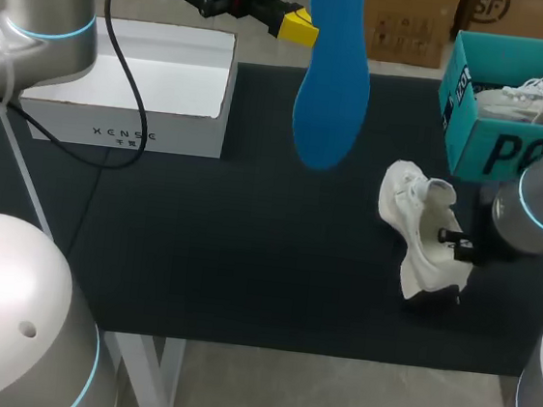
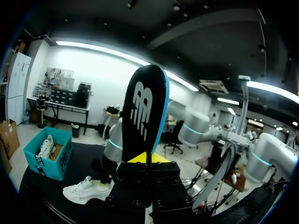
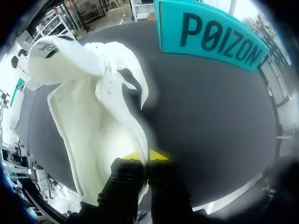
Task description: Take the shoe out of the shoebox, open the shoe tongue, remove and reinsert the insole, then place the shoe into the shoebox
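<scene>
Shows a blue insole [image 1: 331, 103] pinched upright between the closed fingers of the left gripper [image 1: 298, 26], raised above the black table [image 1: 246, 259] not far from a white box [image 1: 124, 130]. Shows the white shoe [image 1: 419, 229] resting on the table near the teal shoebox [image 1: 490, 154], its rim clamped between the fingers of the right gripper [image 3: 147, 156].

shoes=2: white shoe [image 1: 424, 229] on bench [image 1: 244, 278], second shoe [image 1: 540, 96] in teal box [image 1: 490, 154] | boxes=2: white box [image 1: 128, 135], teal box | insole [image 1: 332, 93]=1, blue | hands=2: left hand [image 1: 298, 26], right hand [image 3: 145, 155]
</scene>
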Controlling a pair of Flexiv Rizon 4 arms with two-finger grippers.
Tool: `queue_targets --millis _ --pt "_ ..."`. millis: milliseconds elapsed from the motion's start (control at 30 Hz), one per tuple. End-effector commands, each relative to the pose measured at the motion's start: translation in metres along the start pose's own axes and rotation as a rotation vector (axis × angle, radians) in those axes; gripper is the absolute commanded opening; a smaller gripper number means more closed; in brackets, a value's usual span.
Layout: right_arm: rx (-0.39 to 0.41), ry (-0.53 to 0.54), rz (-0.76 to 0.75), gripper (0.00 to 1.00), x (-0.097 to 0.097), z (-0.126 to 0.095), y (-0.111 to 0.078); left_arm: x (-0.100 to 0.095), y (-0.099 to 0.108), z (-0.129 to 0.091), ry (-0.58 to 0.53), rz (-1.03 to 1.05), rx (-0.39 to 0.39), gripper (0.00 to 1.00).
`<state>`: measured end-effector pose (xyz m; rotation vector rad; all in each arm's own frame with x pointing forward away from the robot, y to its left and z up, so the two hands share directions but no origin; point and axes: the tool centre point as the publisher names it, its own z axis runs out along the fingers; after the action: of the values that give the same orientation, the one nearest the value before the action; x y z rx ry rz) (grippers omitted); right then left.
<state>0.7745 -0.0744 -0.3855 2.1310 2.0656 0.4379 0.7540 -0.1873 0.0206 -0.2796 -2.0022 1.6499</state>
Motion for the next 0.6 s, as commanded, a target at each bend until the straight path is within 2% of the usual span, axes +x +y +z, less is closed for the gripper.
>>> queue_targets --millis 33,367,400,433,600 --pt "0.013 -0.003 0.008 0.00 0.009 0.021 0.001 0.000 0.000 0.000 0.000 0.000 -0.003 0.00" --pt "0.066 0.009 0.020 0.00 0.016 0.040 -0.006 0.000 0.000 0.000 0.000 0.000 -0.003 0.00" --pt "0.071 0.010 0.023 0.21 0.017 0.038 -0.006 0.000 0.000 0.000 0.000 0.000 -0.003 0.00" --pt "0.072 0.011 0.023 1.00 0.018 0.035 -0.006 0.000 0.000 0.000 0.000 0.000 -0.003 0.00" --pt "0.049 0.055 0.010 1.00 0.016 0.000 0.003 0.000 0.000 0.000 0.000 0.000 -0.003 0.00"
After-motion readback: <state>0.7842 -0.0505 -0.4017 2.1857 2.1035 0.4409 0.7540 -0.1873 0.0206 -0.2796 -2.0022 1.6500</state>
